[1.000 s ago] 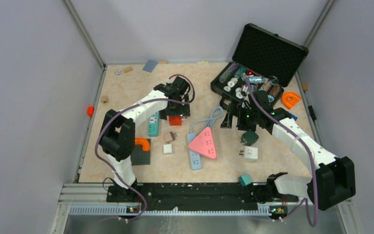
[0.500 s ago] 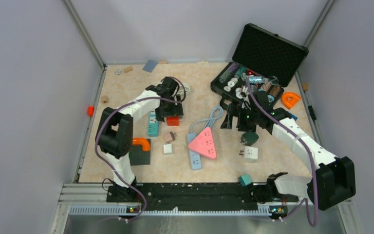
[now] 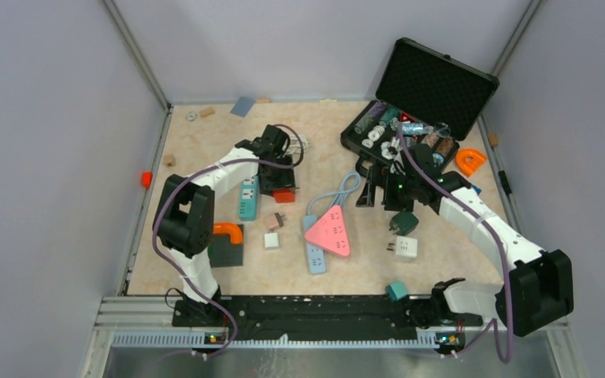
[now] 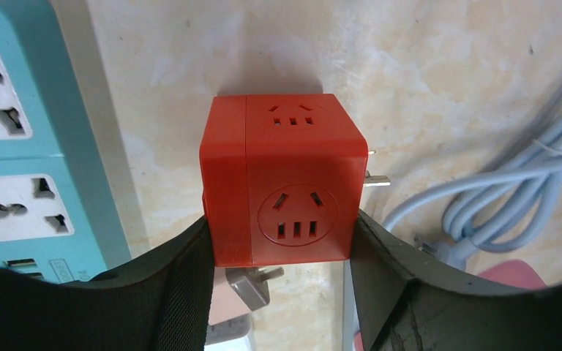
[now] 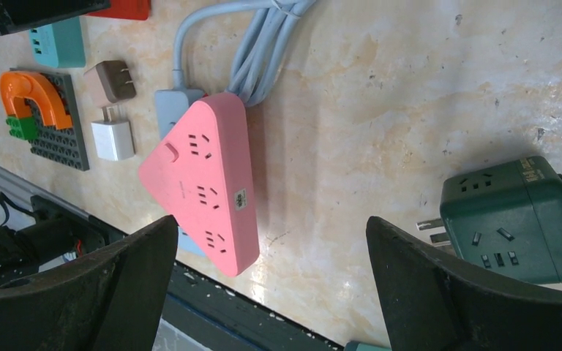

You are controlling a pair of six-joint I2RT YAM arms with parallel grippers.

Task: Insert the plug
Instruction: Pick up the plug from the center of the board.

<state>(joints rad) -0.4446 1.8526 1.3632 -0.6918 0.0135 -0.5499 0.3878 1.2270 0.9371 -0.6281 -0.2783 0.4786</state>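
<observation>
A red cube plug (image 4: 285, 183) with metal prongs on its right side rests on the table next to a teal power strip (image 4: 22, 139). My left gripper (image 4: 279, 223) has both fingers pressed against the cube's two sides. From above, that gripper (image 3: 278, 189) covers most of the red cube plug (image 3: 283, 194). My right gripper (image 5: 271, 219) hangs wide open and empty over bare table, between a pink triangular power strip (image 5: 201, 179) and a dark green cube plug (image 5: 516, 219). The top view shows the right gripper (image 3: 390, 201) just above the green cube (image 3: 403, 223).
A grey-blue strip (image 3: 315, 256) lies under the pink one (image 3: 332, 231), its cable coiled behind. A brown adapter (image 3: 274, 222), a white charger (image 3: 272, 240) and a white cube plug (image 3: 406, 248) lie nearby. An open black case (image 3: 410, 126) stands back right. An orange arch on a brick plate (image 3: 227, 236) is at left.
My left gripper has shifted a little left and lower over the red cube plug, and its fingers have drawn in against the cube's sides. The right arm has stayed put.
</observation>
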